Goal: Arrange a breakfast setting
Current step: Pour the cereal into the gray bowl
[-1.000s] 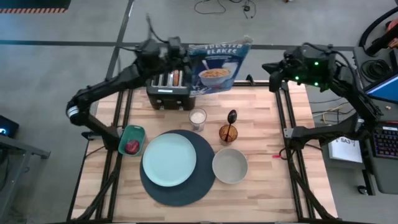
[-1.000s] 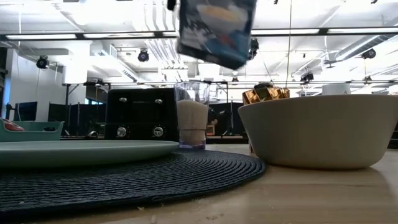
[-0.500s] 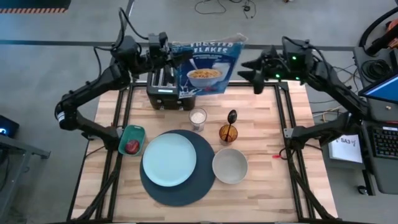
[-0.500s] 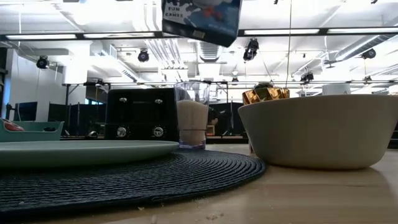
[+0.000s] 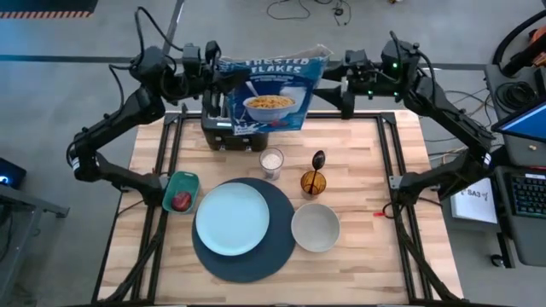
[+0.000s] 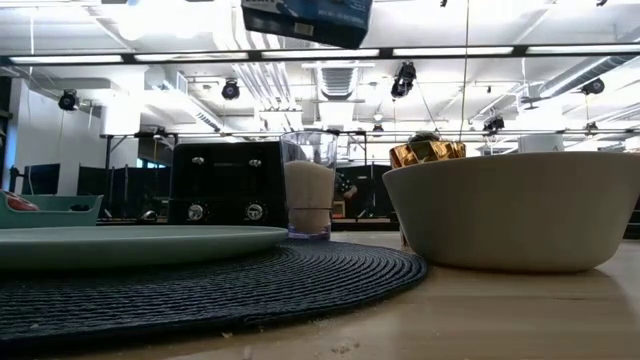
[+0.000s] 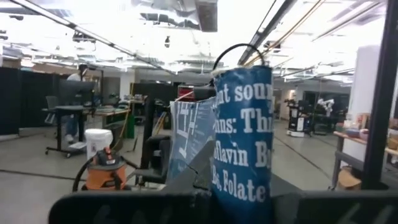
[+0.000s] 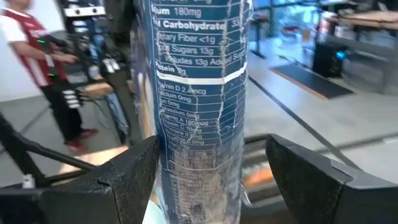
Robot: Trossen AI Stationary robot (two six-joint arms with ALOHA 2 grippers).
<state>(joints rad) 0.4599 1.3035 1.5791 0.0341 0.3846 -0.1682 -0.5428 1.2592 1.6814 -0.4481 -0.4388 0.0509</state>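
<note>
High view: blue cereal box [image 5: 275,92] aloft at 12 o'clock over the black toaster [image 5: 223,128], left tool [image 5: 215,75] clamped on one edge, right tool [image 5: 334,85] at the other.

Low view: box bottom overhead.

Right wrist view: fingers [image 8: 134,168] spread wide either side of box.

The blue cereal box [image 5: 275,92] is creased shiny cardboard. The bench [image 5: 367,247] is pale wood. The dark blue round mat [image 6: 250,285] looks woven and rough.
</note>
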